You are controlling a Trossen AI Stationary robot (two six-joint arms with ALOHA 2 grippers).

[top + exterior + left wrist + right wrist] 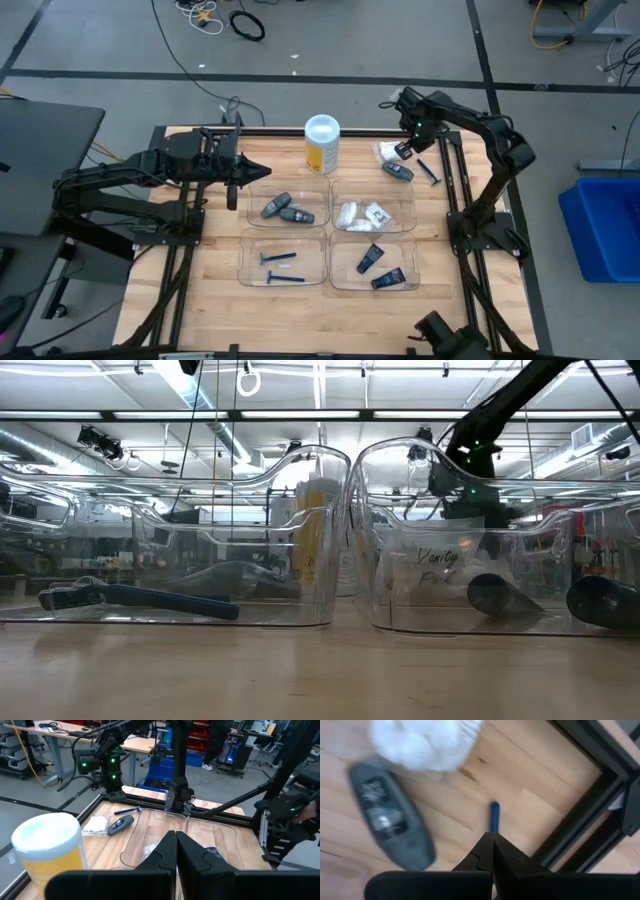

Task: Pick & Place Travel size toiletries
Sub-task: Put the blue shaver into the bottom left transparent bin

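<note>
Right gripper (404, 150) poised over loose toiletries at the table's (220, 300) two o'clock.
Jaws shut, empty; next they must open over the grey stick (397, 172). Left gripper (262, 172) waits shut, empty.

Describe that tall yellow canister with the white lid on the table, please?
The tall yellow canister with the white round lid stands upright on the wooden table, at its far edge, just behind the gap between the two far clear plastic trays. Its body looks like smooth yellow plastic; the lid is closed. Neither gripper touches it, and it seems to stand clear of the trays.
</note>
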